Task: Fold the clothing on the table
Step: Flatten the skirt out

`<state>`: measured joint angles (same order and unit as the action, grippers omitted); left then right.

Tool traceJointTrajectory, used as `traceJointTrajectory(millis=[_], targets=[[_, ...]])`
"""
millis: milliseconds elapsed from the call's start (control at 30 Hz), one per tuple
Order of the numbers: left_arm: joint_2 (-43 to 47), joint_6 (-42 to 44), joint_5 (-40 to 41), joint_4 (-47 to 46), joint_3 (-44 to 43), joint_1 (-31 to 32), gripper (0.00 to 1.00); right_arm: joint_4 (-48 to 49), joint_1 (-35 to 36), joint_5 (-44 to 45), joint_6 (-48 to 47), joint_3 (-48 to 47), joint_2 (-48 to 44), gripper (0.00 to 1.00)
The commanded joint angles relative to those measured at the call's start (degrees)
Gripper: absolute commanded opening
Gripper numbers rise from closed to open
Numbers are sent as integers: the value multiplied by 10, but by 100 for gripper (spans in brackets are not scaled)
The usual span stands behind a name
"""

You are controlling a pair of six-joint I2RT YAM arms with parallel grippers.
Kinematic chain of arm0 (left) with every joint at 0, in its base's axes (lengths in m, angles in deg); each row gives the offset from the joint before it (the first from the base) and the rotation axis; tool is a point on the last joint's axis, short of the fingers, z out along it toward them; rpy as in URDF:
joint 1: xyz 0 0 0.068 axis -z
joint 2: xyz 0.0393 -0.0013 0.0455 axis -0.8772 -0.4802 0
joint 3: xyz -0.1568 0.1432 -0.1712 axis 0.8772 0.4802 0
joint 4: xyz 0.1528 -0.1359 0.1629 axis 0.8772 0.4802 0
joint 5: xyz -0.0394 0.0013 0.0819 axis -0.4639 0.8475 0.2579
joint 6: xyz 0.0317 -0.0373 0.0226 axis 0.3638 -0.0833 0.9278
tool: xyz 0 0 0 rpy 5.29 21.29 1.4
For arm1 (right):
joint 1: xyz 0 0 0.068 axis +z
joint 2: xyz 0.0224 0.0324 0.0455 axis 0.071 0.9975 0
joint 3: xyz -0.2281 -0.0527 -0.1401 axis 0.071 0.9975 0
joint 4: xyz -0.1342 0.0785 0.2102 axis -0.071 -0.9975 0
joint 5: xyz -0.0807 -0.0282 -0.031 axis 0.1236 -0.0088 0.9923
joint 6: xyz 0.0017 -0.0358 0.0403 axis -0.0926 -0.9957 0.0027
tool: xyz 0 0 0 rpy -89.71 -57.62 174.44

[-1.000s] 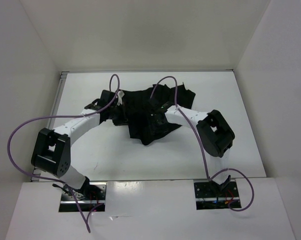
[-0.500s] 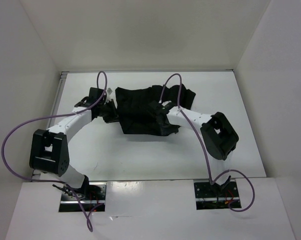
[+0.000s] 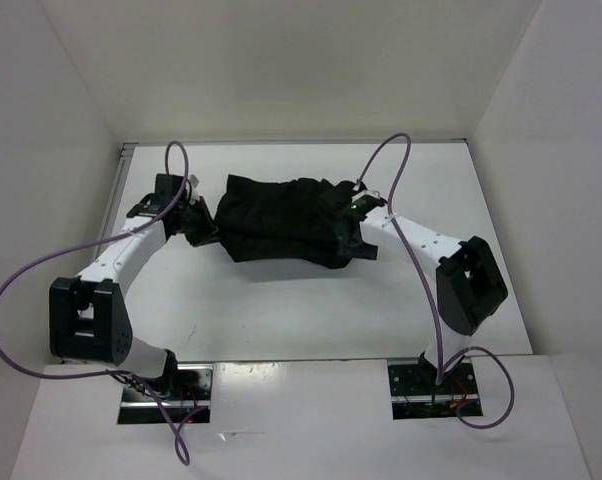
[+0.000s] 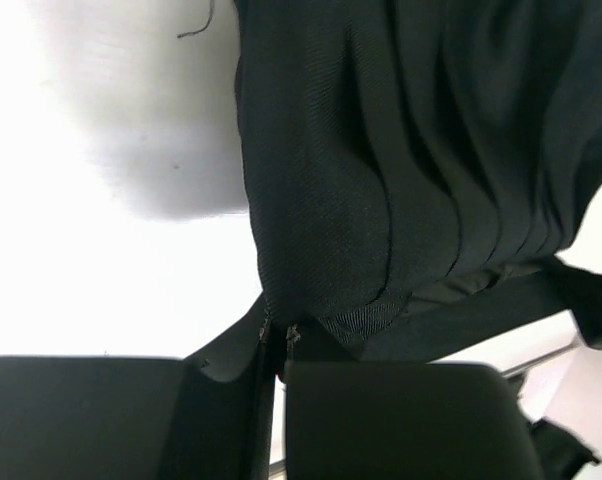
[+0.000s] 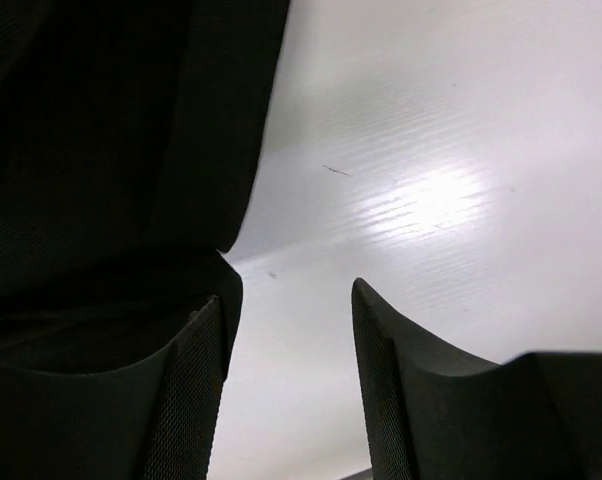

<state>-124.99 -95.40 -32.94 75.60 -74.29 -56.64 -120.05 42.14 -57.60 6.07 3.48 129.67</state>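
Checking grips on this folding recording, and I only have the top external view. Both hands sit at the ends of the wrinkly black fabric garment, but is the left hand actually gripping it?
Observer: Yes. The left wrist view shows the left hand shut, pinching a hem edge of the wrinkly black fabric garment at its tips.
Operator: And the right hand?
Observer: The right hand is open. Only the glossy white tabletop shows between its fingers.
Operator: Is cloth touching it?
Observer: The garment's edge lies beside one finger, outside the gap. I cannot tell whether they touch.
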Motion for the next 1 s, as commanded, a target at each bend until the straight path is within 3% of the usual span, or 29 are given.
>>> traceJointTrajectory(millis=[0, 100, 200, 333, 500, 600, 667, 767, 833, 900, 967], targets=[[60, -11, 137, 18, -20, -63, 0, -106, -28, 85, 2, 4, -18, 54], [90, -19, 144, 27, -20, -96, 0, -111, -33, 90, 14, 4, -18, 55], [102, -19, 94, 19, -4, -102, 0, -117, -33, 95, 22, -2, -18, 55], [113, -31, 206, 57, -12, -107, 0, -128, -75, 107, 30, -2, -26, 58], [147, -56, 204, 67, -13, -146, 2, -115, -120, 107, 16, 4, -41, 58], [177, -85, 90, 17, 21, -207, 5, -120, -120, 112, 23, 4, -46, 58], [158, -95, -9, -29, 54, -214, 10, -120, -120, 123, 30, 4, -46, 58], [105, -90, -51, -43, 70, -208, 15, -126, -120, 123, 35, 4, -52, 58], [74, -75, -90, -56, 84, -208, 30, -126, -120, 123, 35, 4, -52, 58], [39, -75, -150, -88, 113, -208, 37, -112, -120, 105, 26, -2, -57, 58], [33, -83, -161, -106, 127, -190, 43, -93, -120, 74, -19, -2, -70, 58]])
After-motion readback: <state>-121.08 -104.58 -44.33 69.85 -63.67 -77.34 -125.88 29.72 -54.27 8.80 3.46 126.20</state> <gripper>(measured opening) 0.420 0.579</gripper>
